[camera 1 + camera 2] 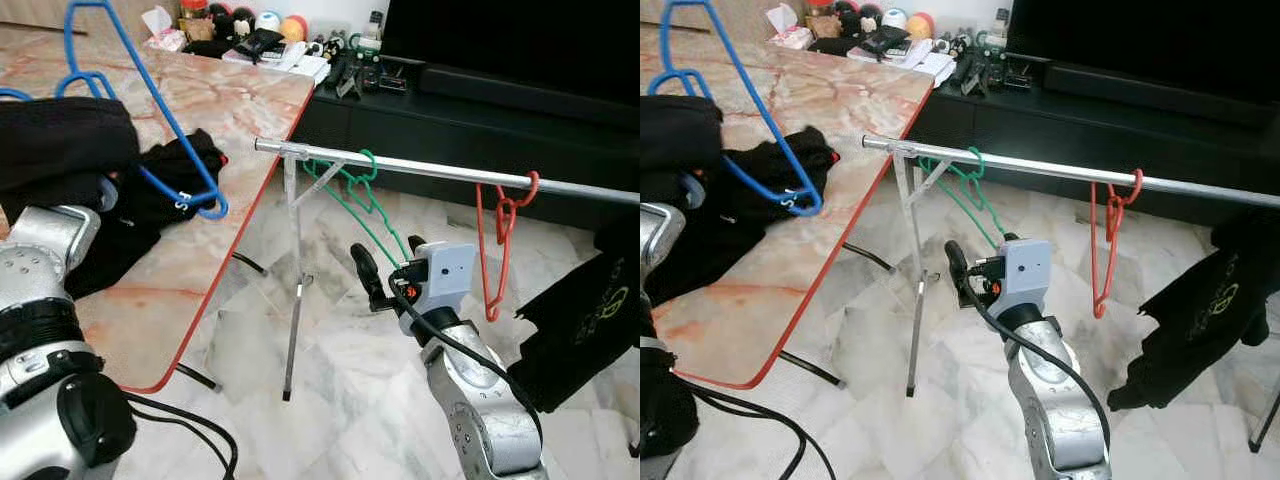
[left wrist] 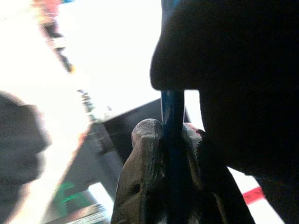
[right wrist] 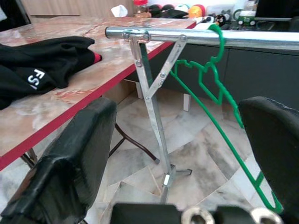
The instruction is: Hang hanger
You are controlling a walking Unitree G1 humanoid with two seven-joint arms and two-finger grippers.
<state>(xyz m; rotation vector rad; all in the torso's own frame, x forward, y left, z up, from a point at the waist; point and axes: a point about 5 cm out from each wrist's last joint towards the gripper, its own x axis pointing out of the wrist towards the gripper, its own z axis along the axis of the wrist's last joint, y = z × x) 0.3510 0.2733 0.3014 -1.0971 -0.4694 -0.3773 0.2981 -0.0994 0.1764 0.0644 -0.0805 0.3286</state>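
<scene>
- The metal rail (image 1: pixel 440 172) runs across the room on a thin metal stand (image 1: pixel 292 290), just beside the edge of the marble table (image 1: pixel 230 110).
- A green hanger (image 1: pixel 362 195) hooks over the rail near the stand end. It tilts down toward the right gripper (image 1: pixel 392 268).
- The right gripper sits below the rail, right by the low end of the green hanger. Its two black fingers (image 3: pixel 79 154) are spread wide apart, and nothing is between them.
- A red hanger (image 1: pixel 500 235) hangs on the rail farther along, well apart from the green one.
- A black shirt (image 1: pixel 585 320) hangs past the red hanger, near the far end of the rail.
- A blue hanger (image 1: pixel 150 100) is up over the table, on the other side of the stand from the rail. It is not on the rail.
- The left gripper (image 2: pixel 173 154) is pressed tight on a bar of the blue hanger, as the left wrist view shows.
- Black clothes (image 1: pixel 170 180) lie on the table under the blue hanger.
- A dark cabinet (image 1: pixel 460 125) stands behind the rail, with small things on top.
</scene>
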